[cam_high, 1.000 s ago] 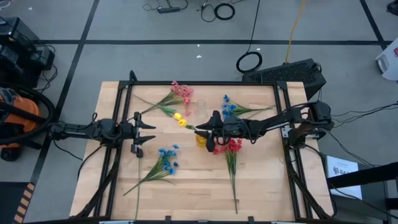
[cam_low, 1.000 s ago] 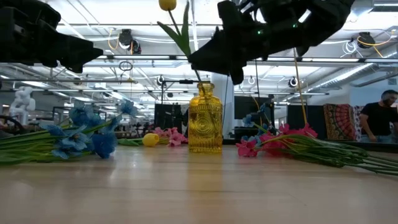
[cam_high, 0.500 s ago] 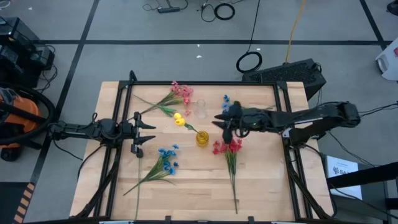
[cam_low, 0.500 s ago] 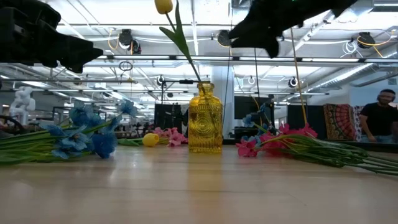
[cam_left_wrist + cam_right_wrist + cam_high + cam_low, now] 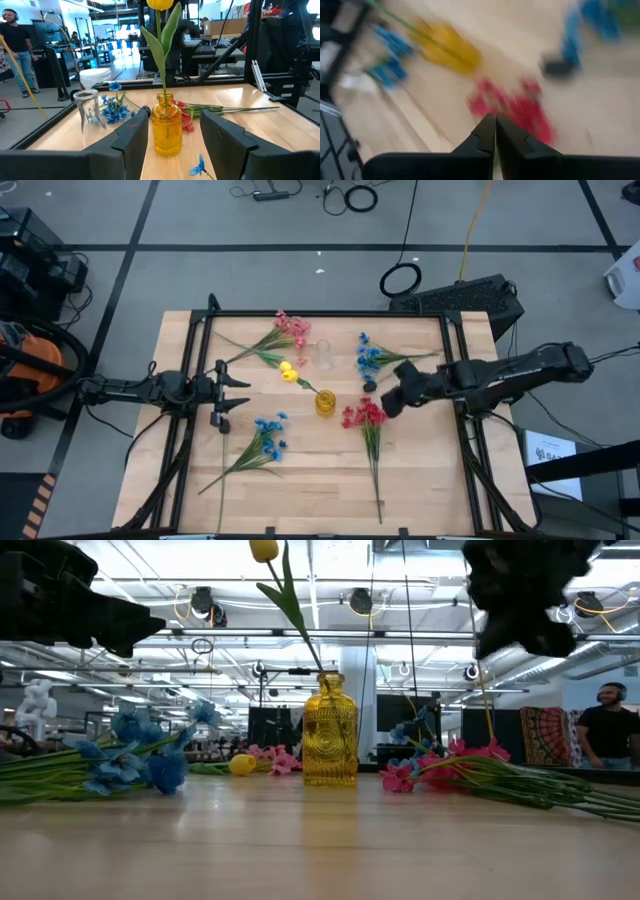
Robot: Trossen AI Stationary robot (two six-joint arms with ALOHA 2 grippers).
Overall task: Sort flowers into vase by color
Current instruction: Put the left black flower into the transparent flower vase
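Observation:
The yellow vase (image 5: 325, 402) stands mid-table with one yellow flower (image 5: 264, 548) in it; its stem (image 5: 164, 75) sticks into the neck and leans toward the table's left. Another yellow bloom (image 5: 242, 765) lies on the table by the pink spray (image 5: 290, 328). Blue sprays lie at the far right (image 5: 370, 358) and near left (image 5: 268, 435), and a red spray (image 5: 365, 416) lies right of the vase. My right gripper (image 5: 495, 131) is shut and empty, raised over the red spray. My left gripper (image 5: 238, 392) waits open left of the vase.
A clear glass vase (image 5: 323, 355) stands beyond the yellow one. A small dark thing (image 5: 369, 385) sits on the table by the far blue spray. A black frame (image 5: 330, 314) borders the table. A person (image 5: 610, 730) stands in the room behind.
My right gripper has drawn back from the yellow vase and the flower's stem toward the table's right edge, and its fingers have come together. The yellow flower stays standing in the vase, leaning left.

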